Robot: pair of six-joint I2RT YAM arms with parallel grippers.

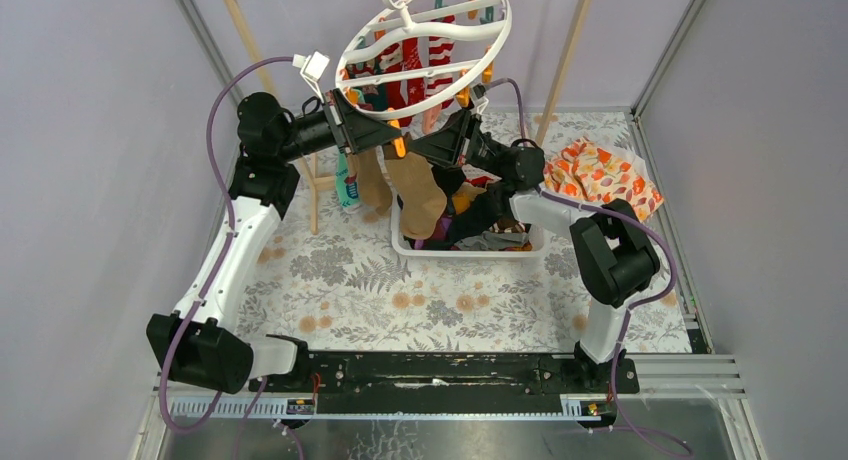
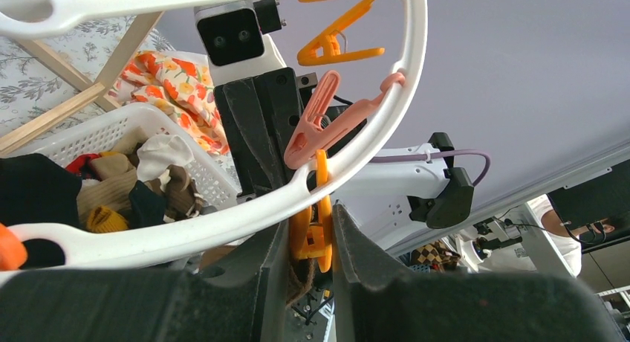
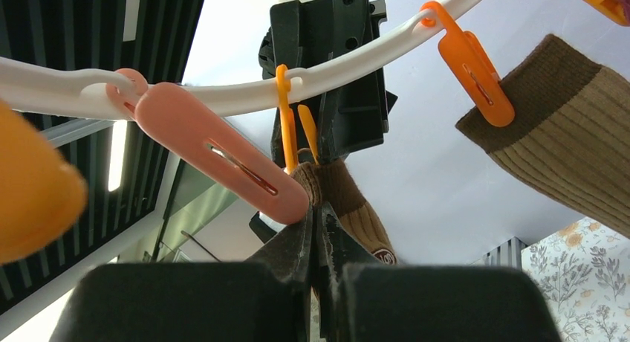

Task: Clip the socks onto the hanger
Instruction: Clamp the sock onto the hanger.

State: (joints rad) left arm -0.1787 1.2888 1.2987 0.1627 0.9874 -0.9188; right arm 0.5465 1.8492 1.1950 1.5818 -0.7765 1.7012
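Clipping is the step in hand. The left tool (image 2: 310,234) is pressed onto an orange clip (image 2: 322,208) on the white hanger (image 2: 223,221), which hangs above the worktop (image 1: 400,290), and it seems to squeeze the clip open. The tan sock (image 3: 349,201) sits just under that clip, pinched in the right tool (image 3: 318,215). Next, the sock's top must go up between the clip's teeth. Then the left tool can let go.

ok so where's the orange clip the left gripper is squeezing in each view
Top external: orange clip upper centre, at the left gripper's tip.
Left wrist: bottom centre, between its fingers.
Right wrist: centre, above the tan sock.
Shared landmark: the white hanger ring it hangs from.
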